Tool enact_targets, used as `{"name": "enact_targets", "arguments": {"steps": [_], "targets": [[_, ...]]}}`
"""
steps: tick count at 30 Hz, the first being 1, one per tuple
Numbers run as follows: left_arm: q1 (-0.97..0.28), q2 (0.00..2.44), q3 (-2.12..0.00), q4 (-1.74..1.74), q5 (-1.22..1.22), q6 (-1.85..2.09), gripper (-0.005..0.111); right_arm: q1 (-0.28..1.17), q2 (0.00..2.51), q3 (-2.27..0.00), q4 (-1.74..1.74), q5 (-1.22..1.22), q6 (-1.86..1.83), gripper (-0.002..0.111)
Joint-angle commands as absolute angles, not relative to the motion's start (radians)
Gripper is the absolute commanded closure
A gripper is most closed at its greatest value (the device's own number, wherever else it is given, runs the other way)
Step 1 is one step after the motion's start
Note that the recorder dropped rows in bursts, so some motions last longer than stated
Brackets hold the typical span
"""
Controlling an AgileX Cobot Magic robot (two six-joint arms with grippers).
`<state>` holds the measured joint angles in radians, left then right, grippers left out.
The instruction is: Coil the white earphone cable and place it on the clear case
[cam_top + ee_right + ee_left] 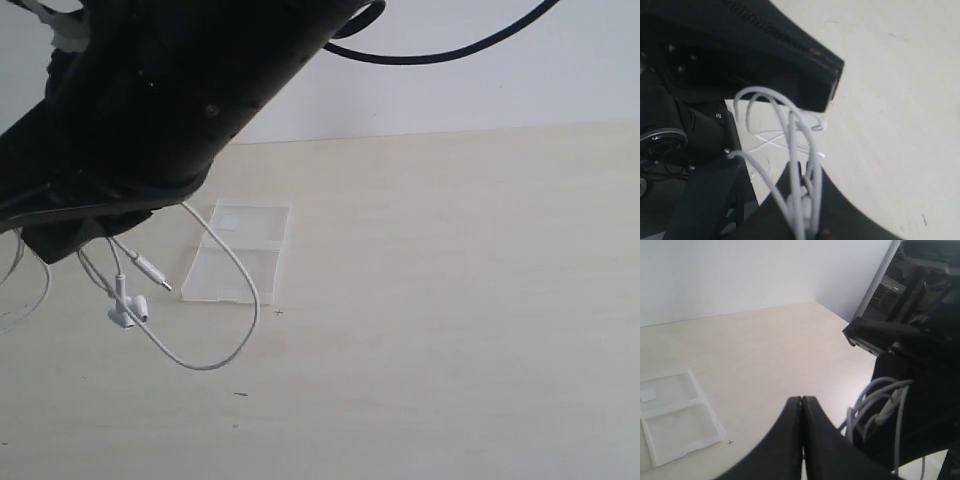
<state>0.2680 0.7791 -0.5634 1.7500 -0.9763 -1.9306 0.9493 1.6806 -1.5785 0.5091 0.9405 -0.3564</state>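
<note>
The white earphone cable [257, 305] hangs in a long loop from under a dark arm [150, 90] at the left of the exterior view. Its two earbuds [128, 312] and plug [152, 270] dangle well above the table. The clear case [262, 232] lies flat and open behind the loop, and one strand passes in front of it. My right gripper [801, 164] is shut on several bunched loops of the cable [790, 130]. My left gripper [802, 400] is shut with nothing between its fingers, next to the looped cable [865, 400] and above the table near the case [677, 420].
The pale wooden table [450, 300] ends at a white wall [500, 90] at the back. A black hose [450, 52] hangs across the top. The left gripper is outside the exterior view. A small cross mark [278, 312] lies by the case.
</note>
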Motion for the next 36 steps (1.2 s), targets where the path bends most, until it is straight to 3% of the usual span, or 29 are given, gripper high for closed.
{"name": "enact_targets", "arguments": {"steps": [1, 21, 30, 32, 35, 36], "targets": [[0.269, 0.781, -0.545, 1.744, -0.967, -1.918, 0.107, 0.946, 1.679, -1.586, 0.552, 0.893, -0.353, 0.108], [0.269, 0.781, -0.536, 1.744, -0.88, -1.906, 0.107, 0.946, 1.677, -1.586, 0.571, 0.85, -0.338, 0.108], [0.269, 0.781, -0.536, 1.744, -0.837, -1.914, 0.104, 0.946, 1.673, -1.586, 0.361, 0.889, -0.201, 0.108], [0.269, 0.781, -0.536, 1.744, -0.837, -1.917, 0.092, 0.946, 1.673, -1.586, 0.351, 0.888, -0.191, 0.108], [0.269, 0.779, -0.536, 1.744, -0.833, -1.926, 0.059, 0.946, 1.673, -1.586, 0.214, 0.9, -0.103, 0.108], [0.269, 0.772, -0.536, 1.744, -0.833, -1.929, 0.054, 0.944, 1.674, -1.586, 0.133, 0.921, -0.053, 0.108]]}}
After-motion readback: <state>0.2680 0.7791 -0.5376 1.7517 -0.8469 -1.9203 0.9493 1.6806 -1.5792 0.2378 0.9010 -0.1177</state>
